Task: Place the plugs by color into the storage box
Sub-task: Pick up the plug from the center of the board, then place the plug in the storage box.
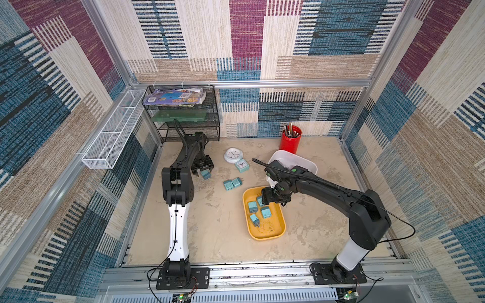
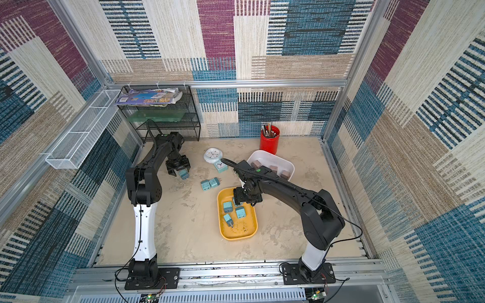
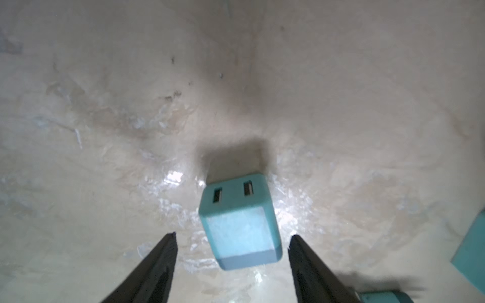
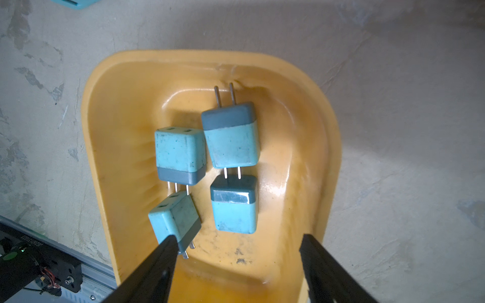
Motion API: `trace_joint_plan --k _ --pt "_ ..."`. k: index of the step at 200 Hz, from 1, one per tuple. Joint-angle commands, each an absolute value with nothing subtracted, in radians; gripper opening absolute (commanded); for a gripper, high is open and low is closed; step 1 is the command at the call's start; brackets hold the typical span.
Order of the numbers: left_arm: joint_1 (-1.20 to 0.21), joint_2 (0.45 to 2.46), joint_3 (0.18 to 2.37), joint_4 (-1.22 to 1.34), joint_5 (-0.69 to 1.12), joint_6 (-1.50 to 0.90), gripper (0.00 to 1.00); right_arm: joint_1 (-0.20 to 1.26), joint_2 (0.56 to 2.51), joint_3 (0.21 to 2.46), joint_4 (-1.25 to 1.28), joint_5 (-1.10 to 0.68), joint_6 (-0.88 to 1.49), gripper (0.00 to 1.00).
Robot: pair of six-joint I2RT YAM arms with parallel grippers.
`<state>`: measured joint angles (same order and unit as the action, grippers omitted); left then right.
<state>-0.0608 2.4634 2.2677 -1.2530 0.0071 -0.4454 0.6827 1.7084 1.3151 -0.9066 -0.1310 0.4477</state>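
We see left gripper [image 3: 232,235] straddling teal plug [image 3: 239,223] — jaws apart, gaps both sides, nothing held; socket face points away from wrist. Over yellow tray [image 4: 328,157], right gripper [image 4: 238,236] — spread, empty.

bright even light, white glare on tabletop [image 3: 173,177], soft shadows, blurred wrist views

Left arm [image 1: 176,225] and right arm [image 1: 367,217]: black joints and upper links, white lower link, each on a black screwed base plate [image 1: 202,275]. Black cables [image 1: 315,181] trail along both; green dots [image 1: 282,188] mark joints.
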Motion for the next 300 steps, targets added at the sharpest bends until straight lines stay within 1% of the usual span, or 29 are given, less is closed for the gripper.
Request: trace_joint_plan --k 1,31,47,61,77,96,112,148,176,212,241,276,300 --pt "-0.06 2.49 2.285 -1.264 0.006 -0.427 0.69 0.687 1.707 1.32 -0.899 -0.133 0.451 0.76" --pt "-0.06 2.513 2.292 -1.264 0.014 -0.425 0.63 0.7 1.71 1.332 -0.902 -0.137 0.46 0.76" --pt "-0.061 2.516 2.289 -1.266 0.026 -0.423 0.57 0.711 1.716 1.338 -0.901 -0.137 0.464 0.76" --pt "-0.06 2.511 2.277 -1.265 0.024 -0.423 0.49 0.72 1.724 1.346 -0.902 -0.137 0.467 0.76" --pt "-0.06 2.502 2.26 -1.264 0.024 -0.418 0.45 0.729 1.731 1.359 -0.9 -0.134 0.469 0.76" --pt "-0.065 2.465 2.237 -1.264 0.013 -0.414 0.44 0.735 1.736 1.371 -0.892 -0.141 0.474 0.76" --pt "-0.079 2.415 2.214 -1.264 -0.001 -0.402 0.39 0.737 1.744 1.376 -0.878 -0.154 0.484 0.76" --pt "-0.104 2.279 2.101 -1.263 0.021 -0.404 0.39 0.754 1.745 1.38 -0.849 -0.158 0.525 0.76" --pt "-0.153 2.167 1.999 -1.263 0.034 -0.404 0.39 0.754 1.709 1.374 -0.845 -0.132 0.557 0.76" --pt "-0.266 2.008 1.847 -1.261 0.06 -0.46 0.38 0.702 1.606 1.337 -0.84 -0.113 0.588 0.77" --pt "-0.398 1.899 1.752 -1.255 0.075 -0.557 0.38 0.585 1.495 1.235 -0.818 -0.17 0.564 0.77" --pt "-0.604 1.844 1.696 -1.251 0.07 -0.71 0.38 0.403 1.397 1.149 -0.844 -0.248 0.464 0.77" --pt "-0.768 1.848 1.693 -1.25 0.084 -0.827 0.38 0.345 1.37 1.162 -0.909 -0.244 0.386 0.77"
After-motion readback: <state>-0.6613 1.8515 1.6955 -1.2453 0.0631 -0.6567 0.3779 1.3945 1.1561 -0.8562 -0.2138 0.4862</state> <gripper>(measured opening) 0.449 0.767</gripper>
